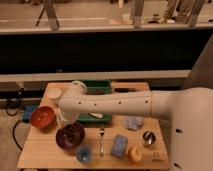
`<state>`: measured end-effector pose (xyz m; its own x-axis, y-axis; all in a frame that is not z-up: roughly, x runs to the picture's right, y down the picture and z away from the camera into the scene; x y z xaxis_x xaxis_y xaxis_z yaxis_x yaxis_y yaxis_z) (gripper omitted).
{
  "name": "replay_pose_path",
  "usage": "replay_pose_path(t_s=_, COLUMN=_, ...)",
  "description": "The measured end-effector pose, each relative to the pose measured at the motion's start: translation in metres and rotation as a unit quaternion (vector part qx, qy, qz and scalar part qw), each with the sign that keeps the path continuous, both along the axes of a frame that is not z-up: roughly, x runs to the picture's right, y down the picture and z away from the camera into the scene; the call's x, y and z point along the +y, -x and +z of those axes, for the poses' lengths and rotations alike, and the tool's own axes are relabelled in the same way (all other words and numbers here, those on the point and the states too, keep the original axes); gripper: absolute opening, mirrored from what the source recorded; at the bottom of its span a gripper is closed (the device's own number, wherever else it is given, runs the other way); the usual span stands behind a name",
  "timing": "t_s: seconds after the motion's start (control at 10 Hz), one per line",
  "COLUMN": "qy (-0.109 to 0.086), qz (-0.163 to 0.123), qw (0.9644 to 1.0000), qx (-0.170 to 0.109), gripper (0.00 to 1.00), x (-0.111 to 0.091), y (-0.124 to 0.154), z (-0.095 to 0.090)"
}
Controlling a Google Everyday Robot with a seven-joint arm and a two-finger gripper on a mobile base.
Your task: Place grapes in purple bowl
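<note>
Claw (66, 121) down at the end of the white arm (107, 104), just above the far rim of the purple bowl (70, 136); cannot tell how it is set. Grapes not made out anywhere. Purple bowl near the left front of the counter (40, 150), with an orange-red bowl (42, 117) to its far left and a small blue cup (84, 153) just to its near right. Green tray (97, 88) behind the arm.

I see an orange bowl (42, 117) on the table's (45, 150) left, w/ a small blue cup (84, 154), fork (101, 140), blue sponge (119, 146) & green tray (100, 88).
</note>
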<state>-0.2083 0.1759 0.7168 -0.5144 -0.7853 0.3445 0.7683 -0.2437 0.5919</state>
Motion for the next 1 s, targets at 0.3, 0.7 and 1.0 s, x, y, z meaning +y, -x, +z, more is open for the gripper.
replay_pose_path(t_s=0.3, qy=-0.001, qz=0.001, qw=1.0, qx=-0.003, gripper=0.38, x=0.0011, y=-0.0013, z=0.0001)
replay_pose_path(t_s=0.7, qy=-0.001, qz=0.003, qw=1.0, qx=-0.005, gripper=0.49, x=0.0034, y=-0.0054, z=0.0011)
replay_pose_path(t_s=1.0, qy=-0.002, qz=0.005, qw=0.9999, qx=-0.009, gripper=0.41, x=0.0043, y=-0.007, z=0.0011)
